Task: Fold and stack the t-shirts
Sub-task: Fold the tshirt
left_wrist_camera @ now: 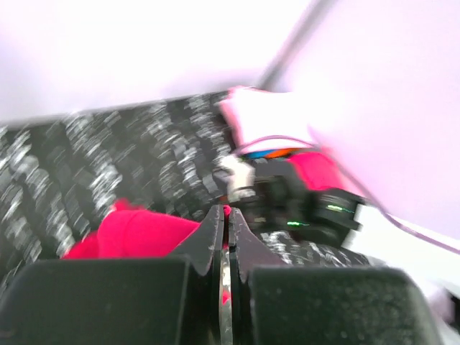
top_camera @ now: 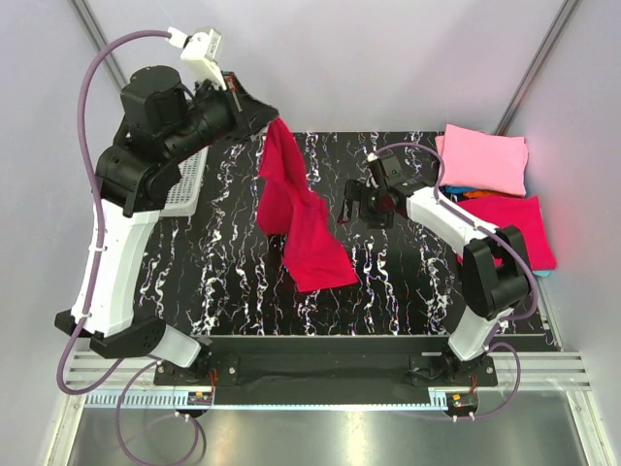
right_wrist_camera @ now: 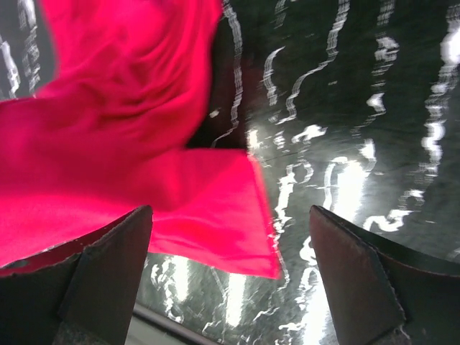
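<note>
A crimson-red t-shirt point(top_camera: 296, 209) hangs from my left gripper point(top_camera: 269, 115), raised high at the back left; its lower end trails on the black marbled table point(top_camera: 223, 282). The left gripper point(left_wrist_camera: 227, 215) is shut on the shirt's edge, with red cloth point(left_wrist_camera: 140, 233) below. My right gripper point(top_camera: 351, 211) is open and empty just right of the hanging shirt; its wrist view shows the red cloth point(right_wrist_camera: 122, 151) between and beyond its spread fingers point(right_wrist_camera: 108, 269). At the back right lies a stack: a folded pink shirt point(top_camera: 483, 160), a crimson one point(top_camera: 514, 228), blue and orange edges between.
A white mesh basket point(top_camera: 189, 184) stands at the back left, partly under the left arm. The table's right edge runs beside the shirt stack. Pale walls close in the back and the sides.
</note>
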You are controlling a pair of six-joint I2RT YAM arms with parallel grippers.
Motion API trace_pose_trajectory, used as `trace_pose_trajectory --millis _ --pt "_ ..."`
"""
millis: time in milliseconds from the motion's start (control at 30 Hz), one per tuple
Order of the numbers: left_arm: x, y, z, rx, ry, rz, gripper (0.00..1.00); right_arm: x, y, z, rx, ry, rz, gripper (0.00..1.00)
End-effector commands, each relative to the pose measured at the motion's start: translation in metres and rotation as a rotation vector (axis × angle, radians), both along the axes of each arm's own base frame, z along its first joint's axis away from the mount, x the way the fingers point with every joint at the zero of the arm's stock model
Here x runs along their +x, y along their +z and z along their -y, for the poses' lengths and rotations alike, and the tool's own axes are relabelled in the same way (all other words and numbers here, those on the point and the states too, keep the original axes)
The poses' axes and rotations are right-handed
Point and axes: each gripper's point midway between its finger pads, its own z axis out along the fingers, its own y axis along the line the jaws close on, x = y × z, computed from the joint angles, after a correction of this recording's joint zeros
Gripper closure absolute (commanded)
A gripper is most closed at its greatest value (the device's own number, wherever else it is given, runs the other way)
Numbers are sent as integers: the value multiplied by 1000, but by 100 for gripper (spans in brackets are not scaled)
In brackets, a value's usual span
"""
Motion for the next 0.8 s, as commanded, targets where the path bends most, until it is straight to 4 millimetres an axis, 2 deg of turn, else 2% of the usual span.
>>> trace_pose_trajectory --millis 0,33,100,167,200,267,300,400,433,600,667,767 --pt "-47 86 20 -75 -240 345 100 24 43 15 -43 -97 159 3" --pt "-57 92 22 -81 -285 377 100 26 46 19 -61 -114 177 3" --pt "-85 117 13 -109 -312 481 100 28 55 23 -66 -128 201 2" --pt "-100 128 5 -119 -315 533 100 29 59 24 -70 -134 215 1" --pt "-116 139 -3 -130 -312 575 100 29 62 24 -67 -135 222 1" --pt "-128 149 -13 -137 -286 618 99 29 65 24 -69 -130 229 1" --pt "-142 156 -23 -144 -273 649 99 32 68 30 -90 -148 244 0" --pt "-154 165 -39 -156 -214 687 97 33 78 38 -114 -169 274 0" --pt "-163 170 -48 -169 -190 705 96 34 79 40 -121 -175 279 0" --pt "-172 173 -59 -192 -151 716 95 29 86 33 -79 -149 269 0" --pt "-166 169 -58 -196 -140 693 95 25 85 26 -47 -127 247 0" --pt "-161 165 -60 -199 -115 673 95 21 80 27 -48 -124 232 0"
